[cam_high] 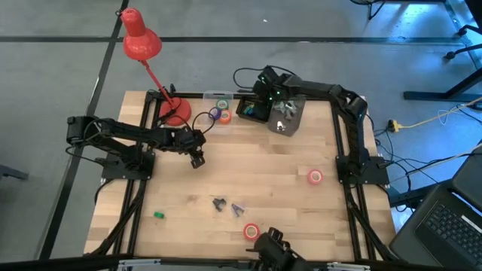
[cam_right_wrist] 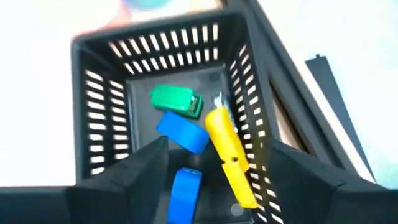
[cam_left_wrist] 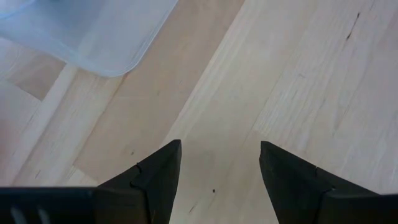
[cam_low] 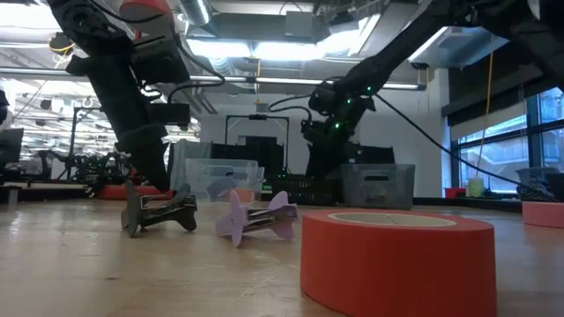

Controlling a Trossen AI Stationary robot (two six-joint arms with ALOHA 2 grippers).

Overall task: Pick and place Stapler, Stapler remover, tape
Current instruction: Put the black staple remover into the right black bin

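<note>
My right gripper point(cam_right_wrist: 216, 148) stands open over a black slotted basket point(cam_high: 251, 110) at the table's far edge. A yellow stapler point(cam_right_wrist: 229, 155), a green one point(cam_right_wrist: 176, 99) and two blue ones point(cam_right_wrist: 182, 134) lie in the basket. My left gripper point(cam_high: 197, 159) hangs open over bare wood at centre left point(cam_left_wrist: 219, 163). Two red tape rolls point(cam_high: 315, 177) point(cam_high: 251, 232) lie flat on the table. A dark stapler remover point(cam_high: 219, 203) and a purple one point(cam_high: 237, 208) lie near the front. A small green stapler point(cam_high: 159, 215) sits at front left.
A clear tub point(cam_high: 218, 105) beside the basket holds green, orange and purple tape rolls. A grey bin point(cam_high: 287, 119) stands to the basket's right. A red desk lamp point(cam_high: 141, 41) rises from the far left corner. Open wood lies across the table's middle.
</note>
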